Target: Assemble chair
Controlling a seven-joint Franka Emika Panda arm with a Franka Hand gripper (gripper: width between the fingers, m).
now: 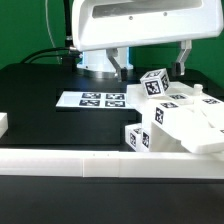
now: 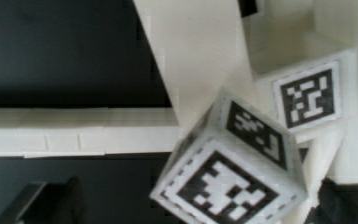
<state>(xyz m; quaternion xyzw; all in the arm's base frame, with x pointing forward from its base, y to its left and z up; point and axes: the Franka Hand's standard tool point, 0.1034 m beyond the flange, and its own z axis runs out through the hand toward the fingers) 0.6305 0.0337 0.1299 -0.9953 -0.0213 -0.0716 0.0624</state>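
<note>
The chair's loose white parts (image 1: 178, 122) lie heaped at the exterior view's right, several showing black-and-white tags. One tagged post (image 1: 154, 86) sticks up at a tilt from the heap. My gripper (image 1: 152, 70) hangs right above it, open, with one finger (image 1: 122, 66) on each side and a gap between them and the post. In the wrist view the same tagged post end (image 2: 240, 186) fills the near field, with other tagged faces (image 2: 309, 96) and a long white slab (image 2: 194, 50) behind it. Nothing is held.
The marker board (image 1: 99, 100) lies flat on the black table at the exterior view's left of the heap. A long low white border wall (image 1: 80, 160) runs along the front edge, also seen as a white band (image 2: 69, 130). A small white piece (image 1: 3, 123) sits at the far left.
</note>
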